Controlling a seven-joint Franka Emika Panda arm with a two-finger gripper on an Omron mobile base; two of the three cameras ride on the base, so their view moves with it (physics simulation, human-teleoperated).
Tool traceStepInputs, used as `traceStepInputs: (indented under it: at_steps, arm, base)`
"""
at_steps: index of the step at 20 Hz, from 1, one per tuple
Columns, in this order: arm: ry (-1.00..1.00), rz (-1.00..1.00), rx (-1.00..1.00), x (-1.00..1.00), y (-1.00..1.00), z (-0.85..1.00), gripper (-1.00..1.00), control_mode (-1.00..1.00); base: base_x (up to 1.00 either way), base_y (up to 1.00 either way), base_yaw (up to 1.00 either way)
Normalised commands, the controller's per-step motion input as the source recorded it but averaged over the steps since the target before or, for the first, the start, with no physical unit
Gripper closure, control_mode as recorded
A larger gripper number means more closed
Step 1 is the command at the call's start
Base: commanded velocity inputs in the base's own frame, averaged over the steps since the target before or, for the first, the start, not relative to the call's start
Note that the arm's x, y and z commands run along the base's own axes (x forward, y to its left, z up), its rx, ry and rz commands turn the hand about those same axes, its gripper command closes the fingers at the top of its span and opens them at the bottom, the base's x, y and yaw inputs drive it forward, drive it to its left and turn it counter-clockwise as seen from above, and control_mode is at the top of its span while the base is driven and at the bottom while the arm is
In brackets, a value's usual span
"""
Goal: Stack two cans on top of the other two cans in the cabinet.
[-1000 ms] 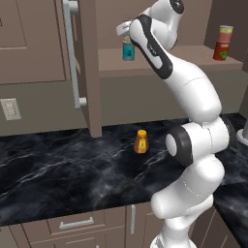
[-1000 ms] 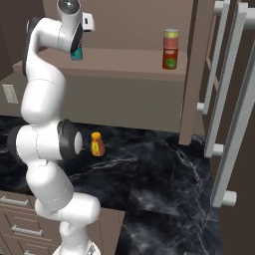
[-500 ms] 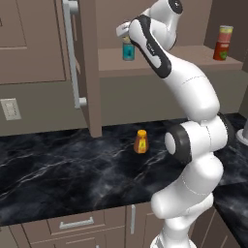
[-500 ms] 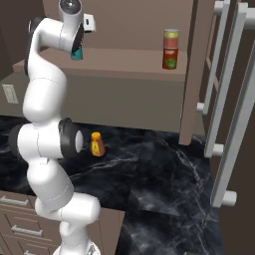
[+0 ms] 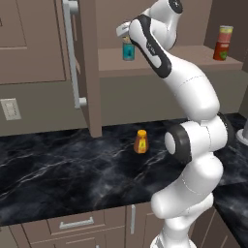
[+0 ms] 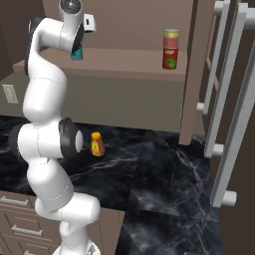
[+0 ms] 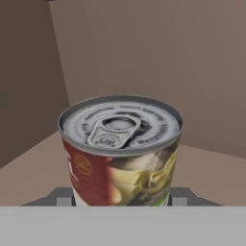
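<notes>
Tool (image 7: 123,199) clamped on a white-and-red can (image 7: 120,151) — held over the teal can (image 5: 128,50), upper middle, cabinet shelf (image 5: 169,60).

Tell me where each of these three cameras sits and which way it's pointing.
Left base view: behind the arm's left, facing the cabinet shelf; arm rises lower right, gripper over the teal can.
Right base view: behind its right, same shelf; arm lower left.
Hand view: on the hand, looking along the gripper at a held white-and-red can; finger tips low.
Both base views share the orange bottle and the stacked cans.
</notes>
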Motion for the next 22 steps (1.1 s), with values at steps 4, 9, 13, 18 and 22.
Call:
traceStepInputs:
  at_steps: [4, 9, 13, 18, 22]
  arm:
    - [0.01, 0.0, 0.0, 0.0, 0.02, -0.08, -1.0, -1.0]
    - [0.0, 0.0, 0.0, 0.0, 0.0, 0.0, -1.0, -1.0]
    - [0.0, 0.0, 0.0, -0.05, 0.0, 0.0, -1.0, -1.0]
    - [0.0, 0.0, 0.0, -0.12, -0.01, 0.0, -1.0, -1.0]
    - [0.01, 0.0, 0.0, -0.26, -0.01, -0.06, -1.0, -1.0]
  base:
    - [0.0, 0.0, 0.0]
    - [0.0, 0.0, 0.0]
    - [0.0, 0.0, 0.0]
    - [0.0, 0.0, 0.0]
    - [0.0, 0.0, 0.0]
